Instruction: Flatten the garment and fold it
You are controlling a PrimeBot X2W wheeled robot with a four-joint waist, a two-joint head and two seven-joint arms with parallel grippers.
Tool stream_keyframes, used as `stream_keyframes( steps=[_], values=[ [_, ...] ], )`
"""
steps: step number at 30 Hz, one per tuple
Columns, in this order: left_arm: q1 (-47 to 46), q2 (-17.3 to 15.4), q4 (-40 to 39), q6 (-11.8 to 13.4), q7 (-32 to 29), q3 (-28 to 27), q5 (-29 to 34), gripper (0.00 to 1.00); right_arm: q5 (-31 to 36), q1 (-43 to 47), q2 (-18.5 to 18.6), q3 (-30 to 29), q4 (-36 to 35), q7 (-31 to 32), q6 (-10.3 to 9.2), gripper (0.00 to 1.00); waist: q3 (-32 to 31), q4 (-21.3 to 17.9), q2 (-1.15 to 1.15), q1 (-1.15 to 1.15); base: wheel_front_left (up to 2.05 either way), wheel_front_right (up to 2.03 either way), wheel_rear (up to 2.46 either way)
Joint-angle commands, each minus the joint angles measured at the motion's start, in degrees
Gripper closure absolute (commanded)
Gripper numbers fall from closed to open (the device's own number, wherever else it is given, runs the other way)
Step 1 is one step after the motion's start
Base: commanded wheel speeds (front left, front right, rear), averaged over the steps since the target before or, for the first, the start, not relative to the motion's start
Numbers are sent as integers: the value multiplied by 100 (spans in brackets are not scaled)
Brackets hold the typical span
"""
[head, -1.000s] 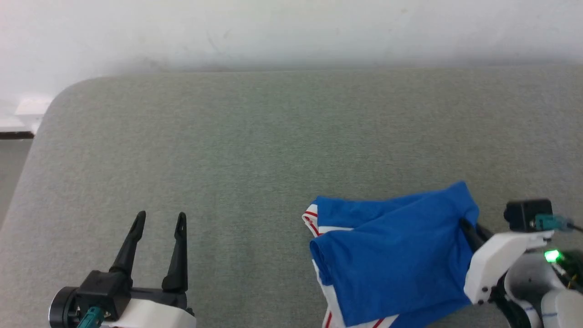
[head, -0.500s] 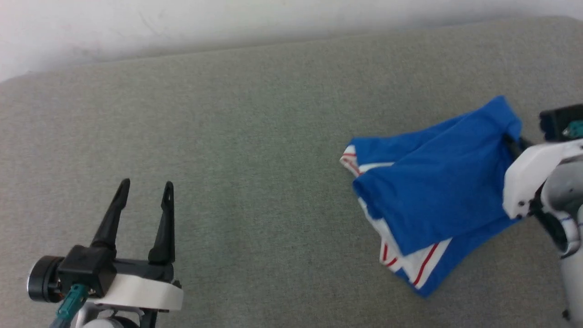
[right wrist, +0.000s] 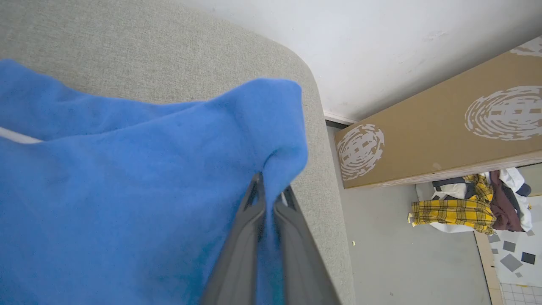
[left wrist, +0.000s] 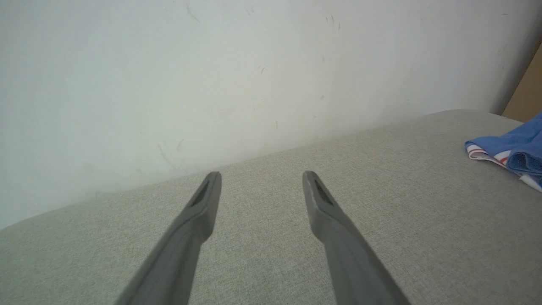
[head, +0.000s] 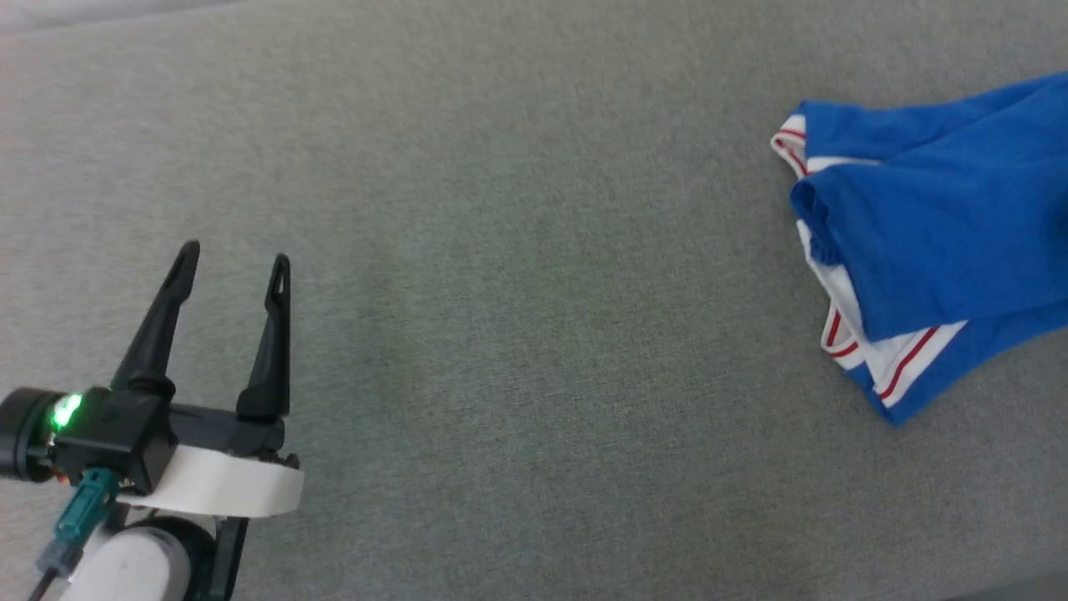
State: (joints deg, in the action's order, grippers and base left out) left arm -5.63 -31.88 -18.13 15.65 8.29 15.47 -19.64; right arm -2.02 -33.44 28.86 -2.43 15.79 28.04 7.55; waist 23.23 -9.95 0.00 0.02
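Note:
The garment [head: 934, 225] is a royal-blue shirt with white and red-striped trim, lying bunched at the right edge of the head view on the grey padded table [head: 517, 275]. In the right wrist view my right gripper [right wrist: 271, 188] is shut on a raised fold of the garment [right wrist: 127, 182], pinching blue cloth between its fingertips. My left gripper [head: 232, 260] stands open at the lower left, far from the shirt, with nothing between its fingers. In the left wrist view, the left gripper [left wrist: 261, 178] points at the wall and a corner of the garment [left wrist: 512, 150] lies at the far right.
A white wall [left wrist: 211, 76] runs behind the table. Beyond the table's rounded right corner [right wrist: 313, 97], a brown cardboard box [right wrist: 444, 131] and a pile of clothes with yellow plaid [right wrist: 465, 207] sit on the floor.
The head camera has swung left and down, so the garment slid to the picture's right edge and the right arm left the frame. The right gripper stays shut on the cloth; the left stays open.

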Motion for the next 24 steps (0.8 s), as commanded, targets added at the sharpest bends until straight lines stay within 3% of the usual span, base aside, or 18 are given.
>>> stream_keyframes(
  steps=[1, 10, 16, 17, 19, 20, 21, 24],
  values=[
    [-120, -49, -58, -33, -37, -15, 67, 0, 73, -141, 47, 28, 29, -48, -6, 100, 395, -252, 0, -2, 0, 0, 0],
    [-504, -190, -330, -80, -171, 8, 229, 0, 557, -519, 456, -196, 418, -235, -6, 100, 928, -272, 0, -2, 0, 0, 0],
    [-672, -76, -350, -71, 163, -30, 215, 0, 734, -502, 262, -472, 683, -486, -6, 100, 1106, -236, 0, -2, 0, 0, 0],
    [-693, -39, -350, -71, 256, -41, 207, 0, 760, -502, 216, -496, 721, -517, -6, 96, 1116, -228, 0, -2, 0, 0, 0],
    [-718, 4, -332, -88, 394, -51, 212, 0, 835, -506, 130, -543, 790, -586, -6, 54, 1123, -205, 0, -2, 0, 0, 0],
    [-726, 42, -321, -100, 448, -60, 187, 0, 876, -511, 94, -562, 821, -619, -6, 6, 1117, -195, 0, -2, 0, 0, 0],
    [-730, 67, -303, -123, 490, -65, 164, 0, 914, -517, 67, -574, 851, -645, -6, 0, 1100, -183, 0, -2, 0, 0, 0],
    [-722, 169, -250, -144, 583, -128, 93, 0, 989, -521, 9, -601, 922, -704, -6, 0, 1005, -143, 0, -2, 0, 0, 0]
  ],
)
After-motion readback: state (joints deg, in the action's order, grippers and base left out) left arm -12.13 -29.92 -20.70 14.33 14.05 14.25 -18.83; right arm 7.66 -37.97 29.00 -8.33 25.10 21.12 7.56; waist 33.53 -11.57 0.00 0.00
